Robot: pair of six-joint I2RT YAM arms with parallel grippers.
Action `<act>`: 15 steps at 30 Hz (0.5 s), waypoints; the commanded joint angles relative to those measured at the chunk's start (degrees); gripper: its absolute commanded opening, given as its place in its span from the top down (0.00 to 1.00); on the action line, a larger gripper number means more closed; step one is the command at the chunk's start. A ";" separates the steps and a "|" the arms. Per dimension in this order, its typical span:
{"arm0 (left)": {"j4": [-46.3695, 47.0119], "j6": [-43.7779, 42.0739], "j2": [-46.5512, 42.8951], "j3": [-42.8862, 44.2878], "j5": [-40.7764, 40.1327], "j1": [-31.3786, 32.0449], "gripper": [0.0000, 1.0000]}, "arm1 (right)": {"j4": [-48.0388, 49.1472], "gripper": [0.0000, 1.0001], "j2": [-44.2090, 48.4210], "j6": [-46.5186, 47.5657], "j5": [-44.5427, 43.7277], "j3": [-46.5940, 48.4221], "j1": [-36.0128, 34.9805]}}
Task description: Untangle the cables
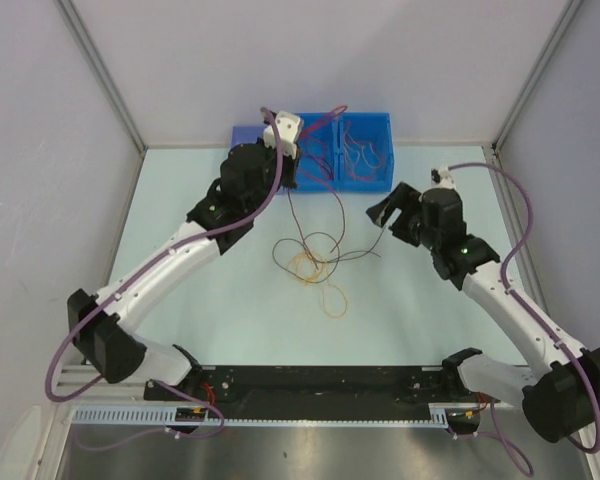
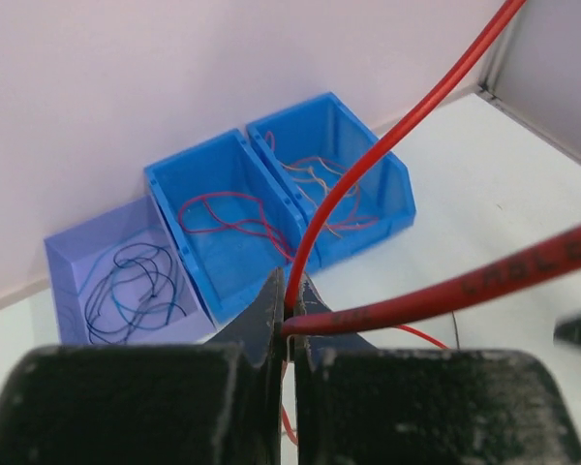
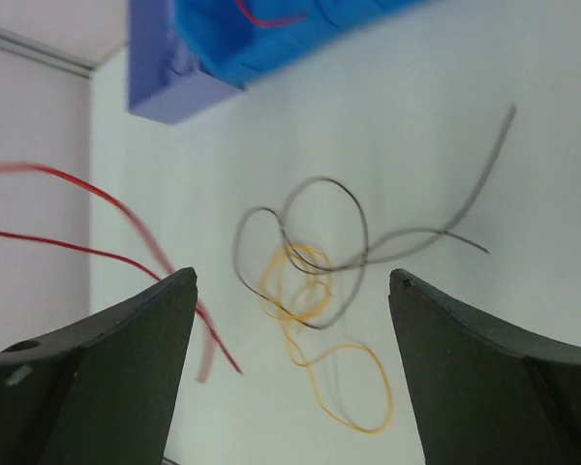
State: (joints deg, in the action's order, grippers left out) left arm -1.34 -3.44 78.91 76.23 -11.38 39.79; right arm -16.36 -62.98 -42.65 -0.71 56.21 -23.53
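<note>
- Left gripper [image 2: 290,291] pinches a red cable [image 2: 349,186] before bins [image 2: 194,153] already holding strands.
- Right gripper [image 3: 292,281] spread, empty; black cable [image 3: 321,180] and yellow cable [image 3: 300,254] lie tangled.

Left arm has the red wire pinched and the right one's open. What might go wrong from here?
The thin red wire clamped in the left end effector seems to trail into the black and orange-yellow wire pile; lifting may drag or tighten it. The open right end effector holds nothing down.
</note>
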 commanded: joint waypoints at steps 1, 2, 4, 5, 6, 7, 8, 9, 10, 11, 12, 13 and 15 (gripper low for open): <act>3.70 0.45 5.63 8.05 3.10 -3.40 1.00 | 7.11 0.18 1.89 -1.55 -1.67 -11.71 0.06; 4.59 0.63 6.94 9.71 3.81 -3.93 1.00 | 9.05 0.18 2.33 -1.73 -0.97 -14.43 0.06; 5.64 1.94 10.63 11.48 7.48 -5.86 1.00 | 13.88 0.21 2.69 -1.47 0.09 -20.76 0.06; 7.22 2.56 11.78 12.97 8.64 -7.34 1.00 | 15.20 0.23 3.30 -1.38 0.10 -22.70 -0.02; 8.02 3.09 12.83 13.77 10.04 -7.97 1.00 | 18.44 0.23 3.74 -1.38 0.10 -26.98 -0.03; 8.98 4.57 15.19 14.47 12.41 -8.50 1.00 | 19.69 0.23 4.61 -1.47 1.66 -28.94 -0.11; 10.56 4.85 16.17 15.87 13.21 -9.37 1.00 | 22.05 0.24 5.49 -1.47 2.11 -30.61 0.06; 11.27 5.02 17.58 16.75 13.66 -9.82 1.00 | 23.03 0.24 7.59 -1.38 2.64 -32.46 -0.02; 11.62 4.85 19.85 17.81 14.36 -10.08 1.00 | 23.82 0.25 8.65 -1.12 2.82 -35.17 -0.11; 12.50 4.85 21.18 19.99 14.63 -10.69 1.00 | 25.48 0.24 9.62 -1.03 2.99 -36.68 -0.03; 13.46 4.85 22.32 20.97 15.06 -11.05 1.00 | 26.54 0.25 11.98 -0.85 3.43 -37.91 -0.11; 14.78 4.85 24.42 21.42 16.20 -11.40 1.00 | 27.86 0.26 12.96 -0.24 3.96 -40.19 -0.11; 19.51 5.37 26.28 22.38 18.49 -12.54 1.00 | 31.90 0.27 15.24 0.20 5.53 -41.96 -0.11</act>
State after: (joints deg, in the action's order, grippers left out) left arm 7.64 0.10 102.30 94.04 0.82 28.82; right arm 3.25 -51.99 -43.59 2.50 16.95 -23.53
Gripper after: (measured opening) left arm 0.026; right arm 0.739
